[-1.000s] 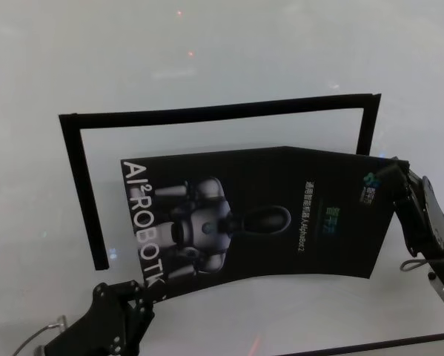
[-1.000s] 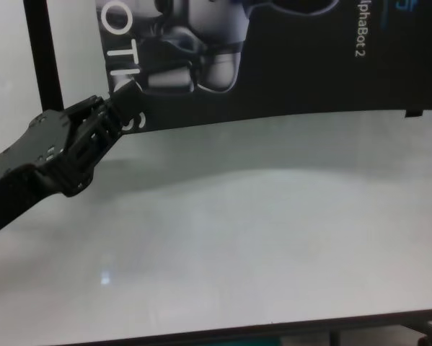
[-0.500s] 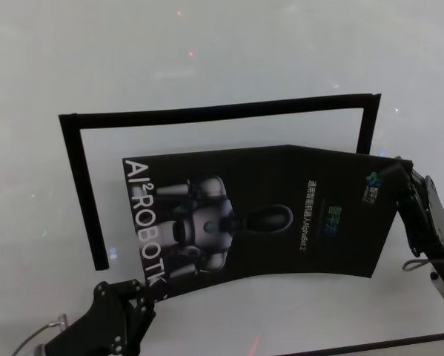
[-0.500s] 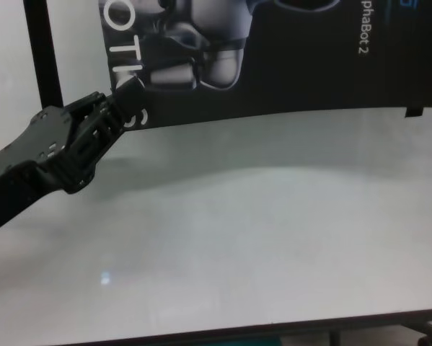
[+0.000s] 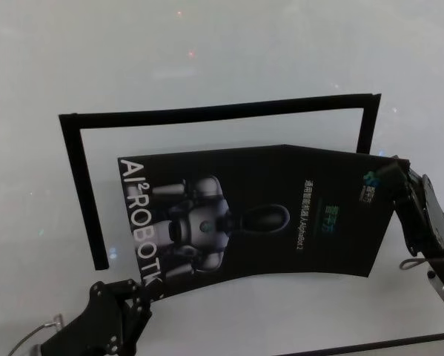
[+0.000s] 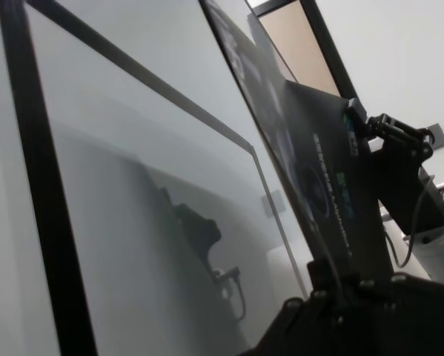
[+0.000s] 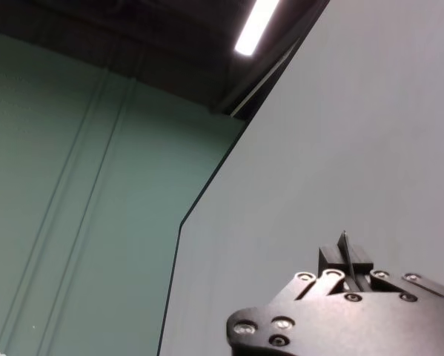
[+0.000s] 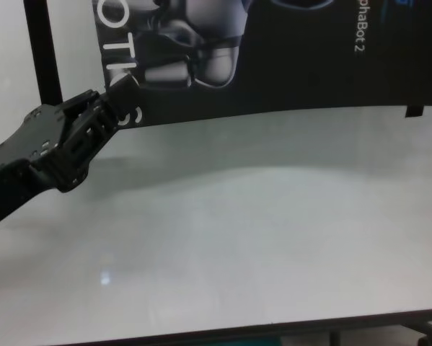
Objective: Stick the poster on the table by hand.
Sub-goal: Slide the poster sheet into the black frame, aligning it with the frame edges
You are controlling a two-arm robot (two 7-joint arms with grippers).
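The poster (image 5: 318, 245), glossy black with a grey-white robot figure and white "ROBOTICS" letters, hangs bowed above the white table (image 5: 207, 52). My left gripper (image 5: 149, 288) is shut on the poster's near left corner, by the last letters; the chest view shows this left gripper (image 8: 123, 88) pinching the sheet's lower edge. My right gripper (image 5: 393, 172) is shut on the far right corner. In the right wrist view the right gripper (image 7: 345, 256) clamps the sheet's thin edge. In the left wrist view the poster (image 6: 310, 148) runs edge-on toward the right gripper (image 6: 371, 133).
A black tape outline (image 5: 222, 110) marks a rectangle on the table, with its back, left and short right sides showing around the poster. The table's dark near edge (image 8: 288, 324) runs along the bottom of the chest view. A cable loop (image 5: 413, 263) hangs by the right arm.
The left gripper has carried the poster's near corner slightly farther from me and to the left. The right gripper has barely moved.
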